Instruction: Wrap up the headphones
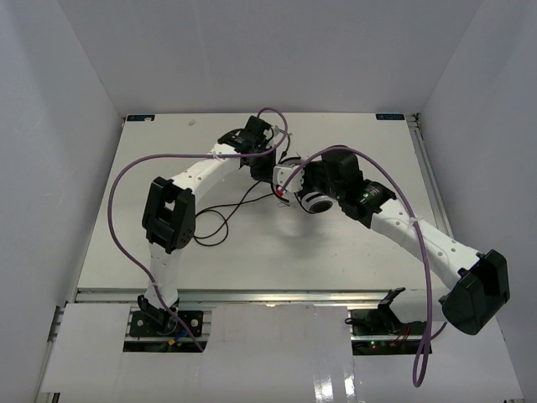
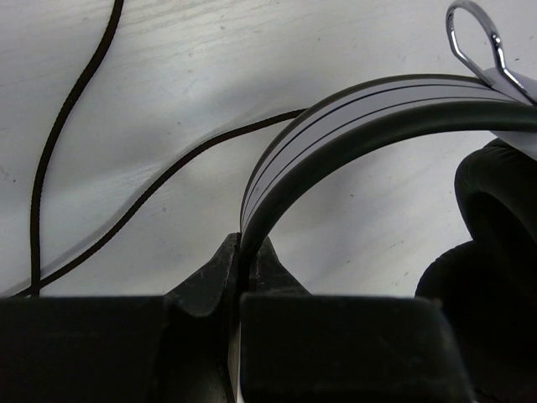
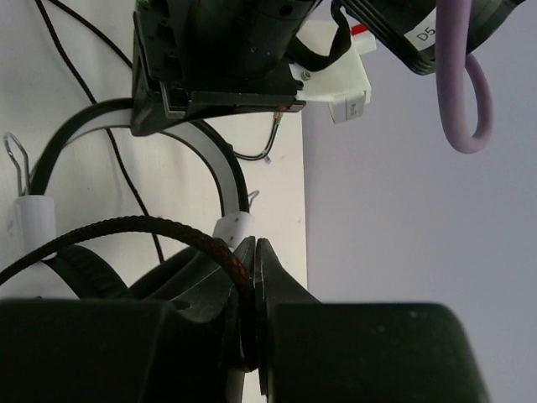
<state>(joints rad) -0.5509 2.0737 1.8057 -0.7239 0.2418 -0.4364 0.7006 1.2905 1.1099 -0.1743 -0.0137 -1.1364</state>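
- The left gripper (image 2: 243,262) has its two black fingers pinched shut on the curved band of the small black-and-white headband headphones (image 2: 352,113). The band rises from between the fingertips and arches away to the right.
- Just right of those fingers sits a round black padded ear cushion (image 2: 491,252). A bent silver wire slider (image 2: 474,38) sticks up at the band's far end.
- The right gripper (image 3: 250,262) is closed tight on the thin black braided cord (image 3: 126,225), which curves off to its left.
- Beyond the right gripper's fingertips the headband arcs across, with the left gripper clamped on it from above.
- Farther out, left of the left gripper, the rest of the cord trails loosely over the white table (image 2: 168,75).
- A thick purple cable (image 3: 460,84) loops beyond the right gripper, to its right.
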